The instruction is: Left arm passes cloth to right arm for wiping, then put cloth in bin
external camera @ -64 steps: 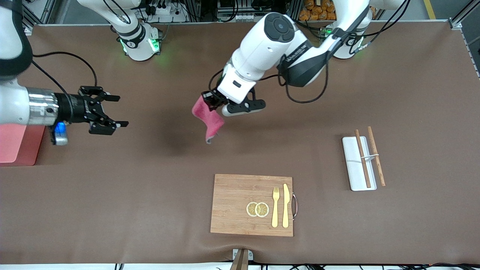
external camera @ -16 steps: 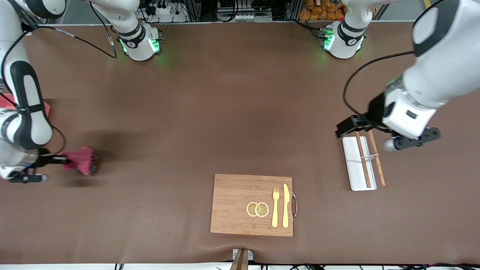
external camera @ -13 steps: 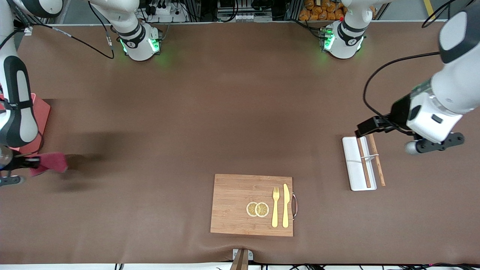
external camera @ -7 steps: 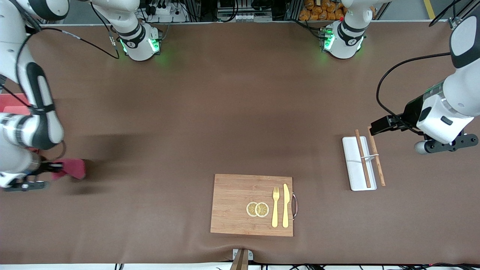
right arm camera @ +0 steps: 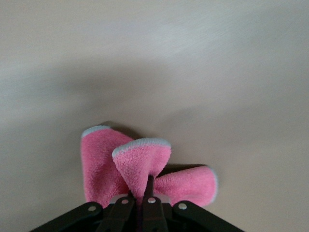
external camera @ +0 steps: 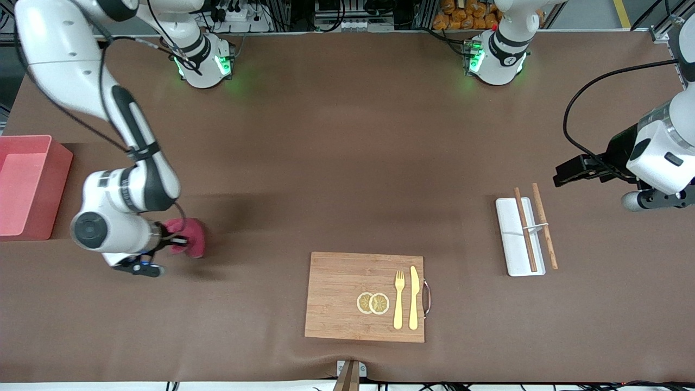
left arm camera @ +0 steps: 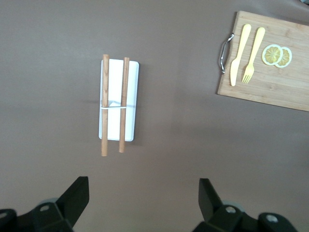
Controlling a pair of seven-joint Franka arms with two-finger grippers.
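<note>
The raspberry cloth is bunched and pressed on the brown table toward the right arm's end. My right gripper is shut on it; the right wrist view shows the cloth pinched between the closed fingers. The salmon-pink bin stands at that same end of the table, beside the right arm. My left gripper is open and empty, up in the air near the white tray at the left arm's end; its fingers stand wide apart in the left wrist view.
The white tray holds two wooden sticks and also shows in the left wrist view. A wooden cutting board with lemon slices, a yellow fork and a knife lies near the front camera.
My right gripper has swept the cloth along the table, first toward the bin, then back toward the table's middle. My left arm has drawn back toward its own end of the table.
</note>
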